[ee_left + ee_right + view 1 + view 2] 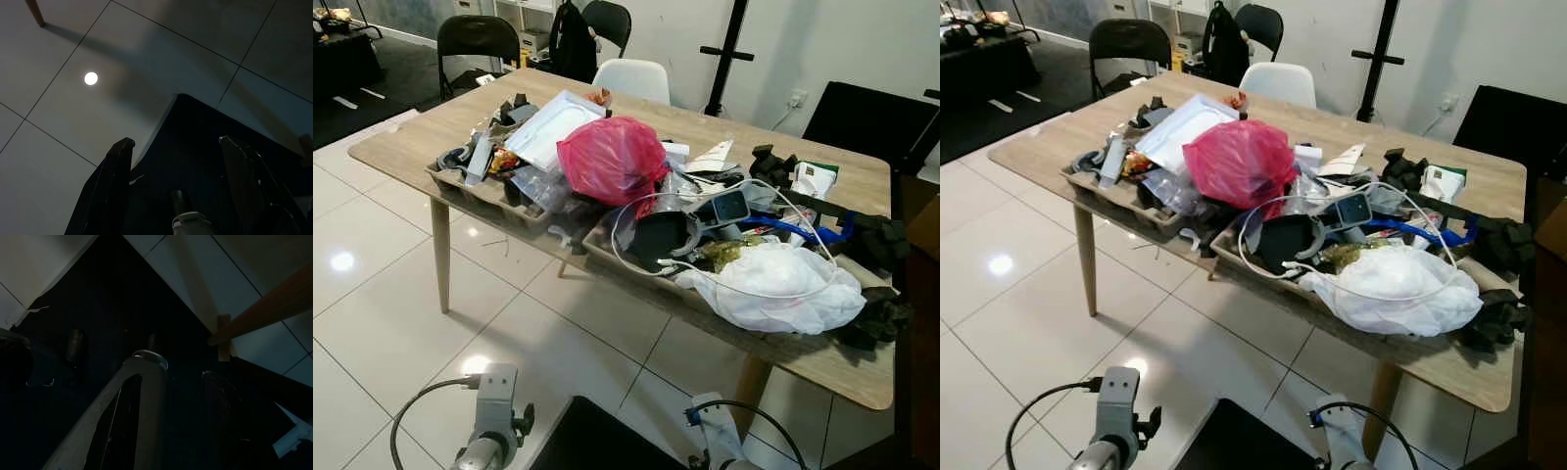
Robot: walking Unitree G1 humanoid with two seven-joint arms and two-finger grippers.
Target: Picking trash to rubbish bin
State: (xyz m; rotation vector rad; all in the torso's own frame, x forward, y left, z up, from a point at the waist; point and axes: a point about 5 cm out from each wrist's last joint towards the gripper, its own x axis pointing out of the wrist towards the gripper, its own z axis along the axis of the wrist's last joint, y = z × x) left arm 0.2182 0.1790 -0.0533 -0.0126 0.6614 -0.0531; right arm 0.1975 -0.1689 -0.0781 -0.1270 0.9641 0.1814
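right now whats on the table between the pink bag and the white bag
Between the pink bag and the white bag lie a black bowl-like item, a looping white cable and a small grey device, seen in the left eye view.

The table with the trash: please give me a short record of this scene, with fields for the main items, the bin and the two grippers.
surface: wooden table, on a white tiled floor
trash pile: mixed litter in cardboard trays along the table's near side
largest items: pink plastic bag in the middle; white plastic bag toward the robot's right
cable: white cord looping over the pile
bin: none in view
left gripper: open, hanging low over the robot's base, holding nothing
right gripper: hanging low over the robot's base
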